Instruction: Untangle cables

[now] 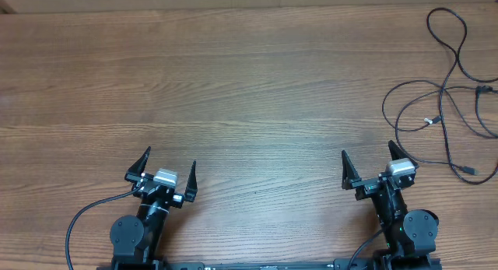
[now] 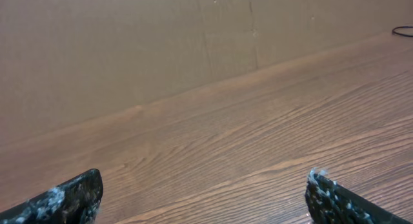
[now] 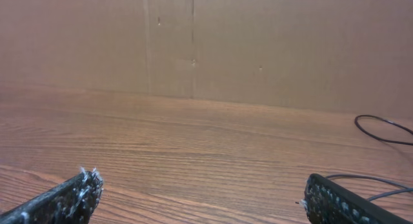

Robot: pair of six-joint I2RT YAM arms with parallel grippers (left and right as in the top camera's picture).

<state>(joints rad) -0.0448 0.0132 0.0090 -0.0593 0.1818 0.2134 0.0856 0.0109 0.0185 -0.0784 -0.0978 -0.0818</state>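
Thin black cables (image 1: 447, 91) lie in loose overlapping loops at the far right of the wooden table, with small plugs at their ends, one silvery-white (image 1: 428, 120). A loop also shows at the right of the right wrist view (image 3: 384, 130), and a sliver in the left wrist view (image 2: 403, 31). My left gripper (image 1: 170, 165) is open and empty near the front edge, far left of the cables. My right gripper (image 1: 367, 155) is open and empty, just left of the nearest cable strand.
The wooden table (image 1: 233, 91) stretches across the view. A brown cardboard wall (image 3: 258, 43) stands along its back edge. The arm bases sit at the front edge.
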